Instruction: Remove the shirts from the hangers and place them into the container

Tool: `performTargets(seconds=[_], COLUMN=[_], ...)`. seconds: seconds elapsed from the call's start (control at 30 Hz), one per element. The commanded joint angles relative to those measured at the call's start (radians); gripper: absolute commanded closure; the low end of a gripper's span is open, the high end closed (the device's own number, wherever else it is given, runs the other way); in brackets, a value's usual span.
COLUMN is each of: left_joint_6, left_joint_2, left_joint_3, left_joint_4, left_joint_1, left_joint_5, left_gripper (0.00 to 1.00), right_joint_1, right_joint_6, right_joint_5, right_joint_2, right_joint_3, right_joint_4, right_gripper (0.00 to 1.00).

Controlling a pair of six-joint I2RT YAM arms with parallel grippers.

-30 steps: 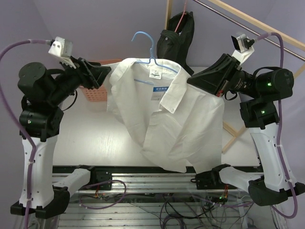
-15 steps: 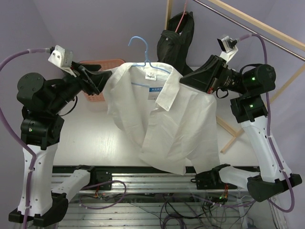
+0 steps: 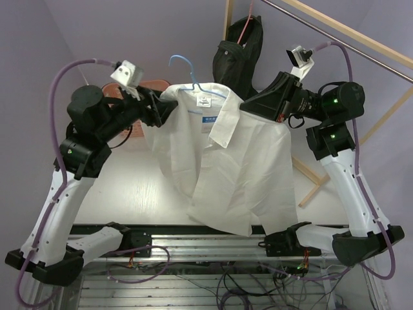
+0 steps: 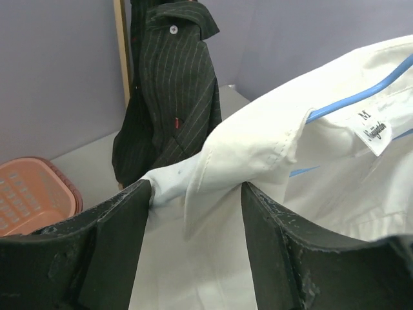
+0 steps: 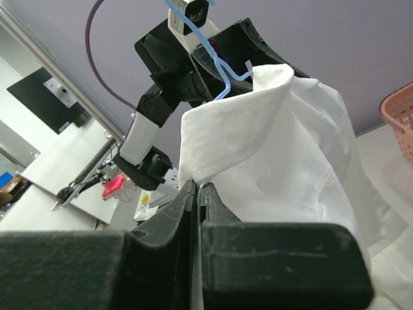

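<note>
Between the parted fingers of the left gripper [image 4: 193, 192], a shoulder of the white shirt [image 4: 258, 142] is draping ungripped over the blue hanger [image 4: 352, 98]; the right gripper [image 5: 197, 190] is pinching the opposite shoulder tight. Beyond the left gripper, the pinstriped shirt [image 4: 171, 97] is hanging, the orange basket [image 4: 29, 194] sitting leftward.

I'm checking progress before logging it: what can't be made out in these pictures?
- Basket: top view, mostly behind the left arm; left wrist view, cut off by the edge. Contents unseen.
- Pink hanger: top view, only its hook shows above the dark shirt.
- Blue hanger: its ends lie under the white shirt, every view.
</note>
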Motion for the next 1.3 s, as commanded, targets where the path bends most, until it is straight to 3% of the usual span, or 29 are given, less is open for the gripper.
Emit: performTargets(seconds=[0.0,0.07,0.13,0.2,0.3,0.37,0.53,0.63,0.8,0.9,1.1,1.27], left_joint_6=[0.079,0.106,0.136,0.165,0.19,0.193,0.206,0.225,0.263,0.271,0.245,0.19], left_joint_2=[0.02,0.022,0.012,-0.009,-0.044,-0.068,-0.123,-0.133,-0.103,-0.087,-0.071,-0.022], left_joint_3=[0.023,0.02,0.006,-0.025,-0.085,-0.145,-0.216,-0.191,-0.092,-0.028,0.088,0.238], left_joint_4=[0.027,0.027,0.034,0.054,0.095,0.151,0.196,0.153,0.002,-0.111,-0.264,-0.339], left_joint_1=[-0.109,-0.147,-0.168,-0.182,-0.192,-0.198,-0.21,-0.211,-0.211,-0.214,-0.213,-0.213], left_joint_5=[-0.129,-0.175,-0.227,-0.277,-0.318,-0.336,-0.397,-0.411,-0.443,-0.512,-0.638,-0.64], left_gripper=[0.31,0.32,0.38,0.53,0.84,0.93,0.93,0.93,0.93,0.93,0.93,0.93], right_joint_1=[0.0,0.0,0.0,0.0,0.0,0.0,0.001,0.001,0.0,0.001,0.001,0.002], right_joint_6=[0.037,0.033,0.013,-0.002,0.004,0.008,-0.121,-0.324,-0.601,-0.713,-0.803,-0.826], right_joint_5=[-0.013,-0.016,-0.018,-0.018,-0.023,-0.026,0.007,0.101,0.379,0.608,0.863,0.744], right_joint_2=[0.008,0.011,0.012,0.009,0.008,0.008,0.006,0.032,0.109,0.136,0.038,-0.114], right_joint_3=[0.025,0.027,0.035,0.039,0.032,0.031,0.083,0.18,0.411,0.545,0.434,0.201], right_joint_4=[0.092,0.085,0.052,0.025,0.015,0.004,-0.199,-0.46,-0.883,-1.067,-1.087,-0.863], right_gripper=[1.0,1.0,1.0,1.0,1.0,1.0,1.0,0.97,0.34,0.28,0.28,0.28])
